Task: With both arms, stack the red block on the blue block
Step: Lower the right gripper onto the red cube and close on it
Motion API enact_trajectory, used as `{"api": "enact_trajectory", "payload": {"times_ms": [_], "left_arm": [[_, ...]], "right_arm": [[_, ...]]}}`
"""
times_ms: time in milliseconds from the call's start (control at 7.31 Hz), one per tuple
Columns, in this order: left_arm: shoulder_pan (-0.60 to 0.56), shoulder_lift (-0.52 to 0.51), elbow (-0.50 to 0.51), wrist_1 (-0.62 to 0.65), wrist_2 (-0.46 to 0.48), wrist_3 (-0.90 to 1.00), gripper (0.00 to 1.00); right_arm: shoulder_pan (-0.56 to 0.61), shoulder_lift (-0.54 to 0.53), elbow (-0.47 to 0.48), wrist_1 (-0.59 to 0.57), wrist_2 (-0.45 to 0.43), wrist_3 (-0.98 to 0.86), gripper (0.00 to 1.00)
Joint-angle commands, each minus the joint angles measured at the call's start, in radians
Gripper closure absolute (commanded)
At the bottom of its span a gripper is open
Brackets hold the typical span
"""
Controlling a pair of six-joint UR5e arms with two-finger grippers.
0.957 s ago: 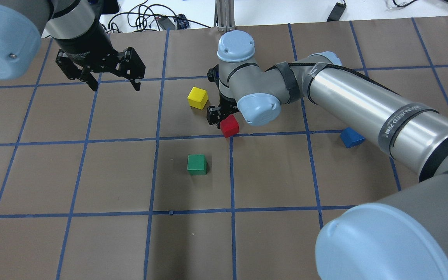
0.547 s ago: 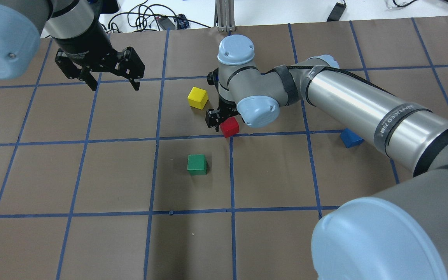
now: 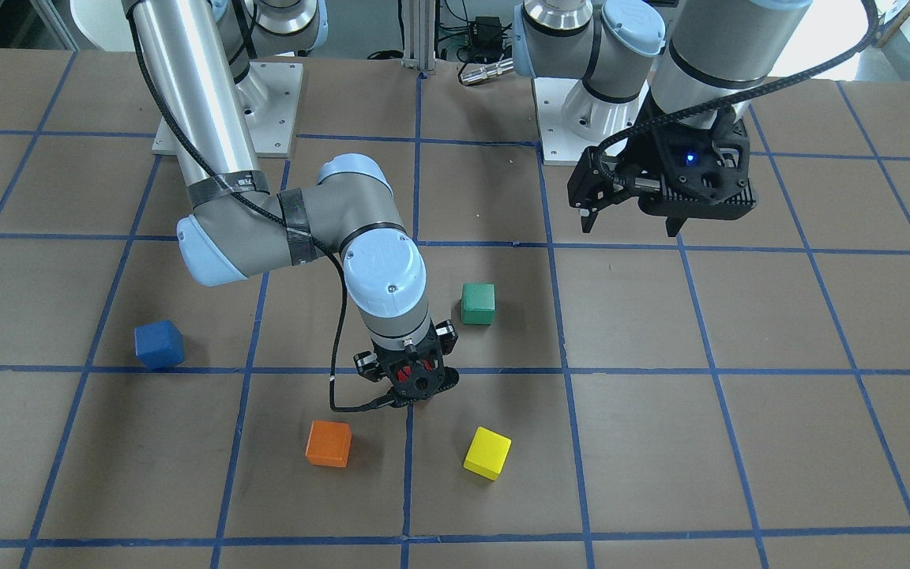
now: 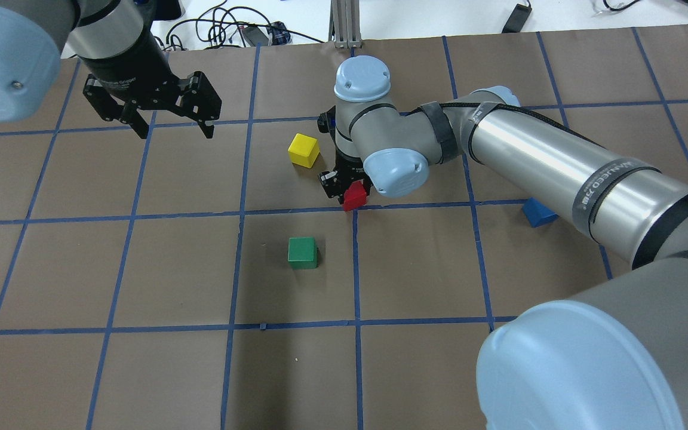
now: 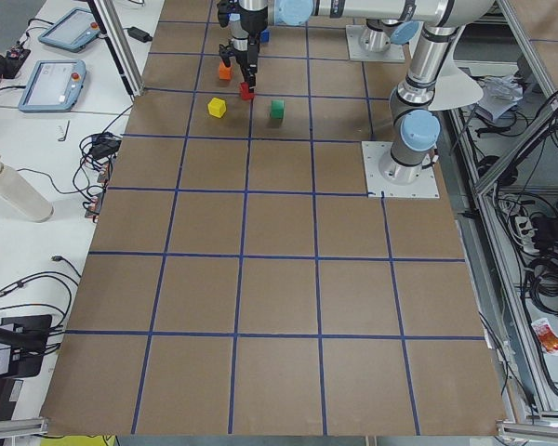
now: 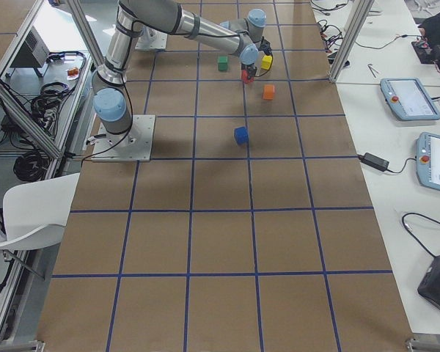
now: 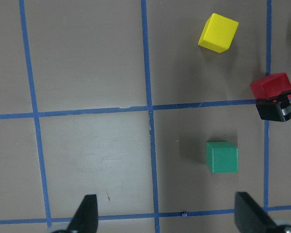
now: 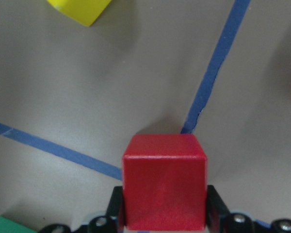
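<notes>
The red block sits between the fingers of my right gripper, low at the table near a blue tape crossing. In the right wrist view the red block fills the gap and both fingers press its sides. The blue block lies on the table to the right, half hidden under my right forearm; it shows whole in the front view. My left gripper hangs open and empty above the far left of the table.
A yellow cube lies just left of the right gripper. A green cube lies nearer the robot. An orange cube lies beyond the gripper, hidden by the arm in the overhead view.
My right gripper has come down over the red block and closed on it. The left arm has barely moved.
</notes>
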Motion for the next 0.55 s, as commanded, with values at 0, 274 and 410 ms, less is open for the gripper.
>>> {"api": "enact_trajectory", "payload": {"times_ms": [0,274,410], "left_arm": [[0.0,0.0,-0.001,0.0,-0.001,0.0,0.0],[0.0,0.0,-0.001,0.0,-0.001,0.0,0.0],[0.0,0.0,-0.001,0.0,-0.003,0.0,0.0]], "right_arm": [[-0.006,-0.051,-0.009,0.022,-0.014,-0.001,1.0],[-0.09,-0.195,0.006,0.194,-0.04,0.002,1.0],[-0.209,-0.253,0.014,0.304,-0.053,-0.001,1.0]]}}
